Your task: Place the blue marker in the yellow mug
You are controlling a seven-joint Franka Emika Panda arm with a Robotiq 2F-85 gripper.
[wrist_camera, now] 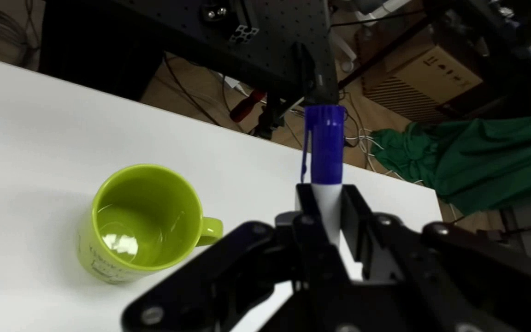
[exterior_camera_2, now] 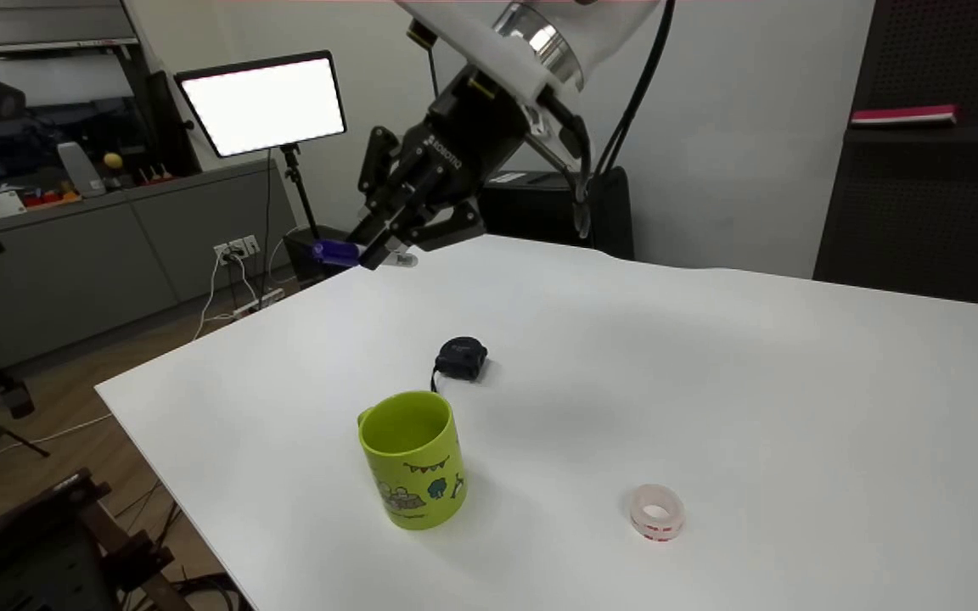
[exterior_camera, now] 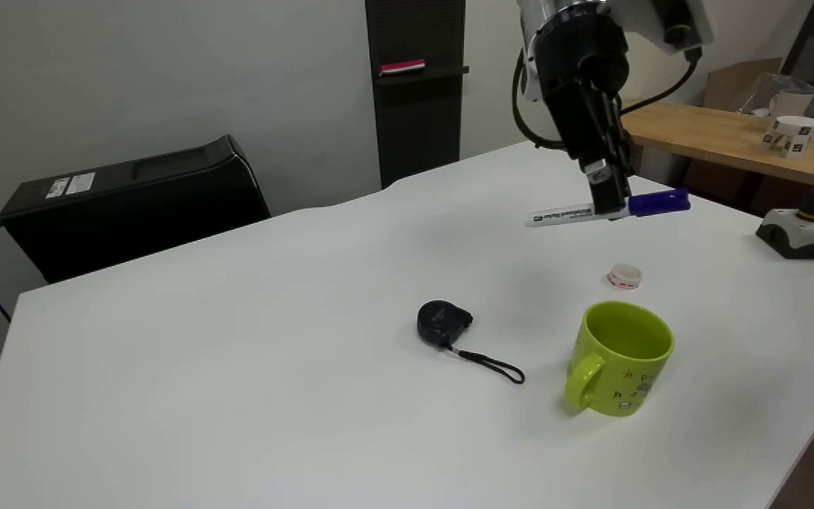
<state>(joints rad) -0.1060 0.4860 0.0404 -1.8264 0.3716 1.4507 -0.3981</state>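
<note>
"What has the gripper got?"

"It's clamped on the blue marker, above the table."

"Where's the yellow mug?"

"Upright on the table, nine o'clock from the gripper in the wrist view; in an exterior view, the marker is at its twelve o'clock."

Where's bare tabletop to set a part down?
In an exterior view: broad patch between tape measure and black case; smaller, between tape roll and switch box. Crowded between yellow mug and tape measure's strap; claw holds blue marker above.
</note>
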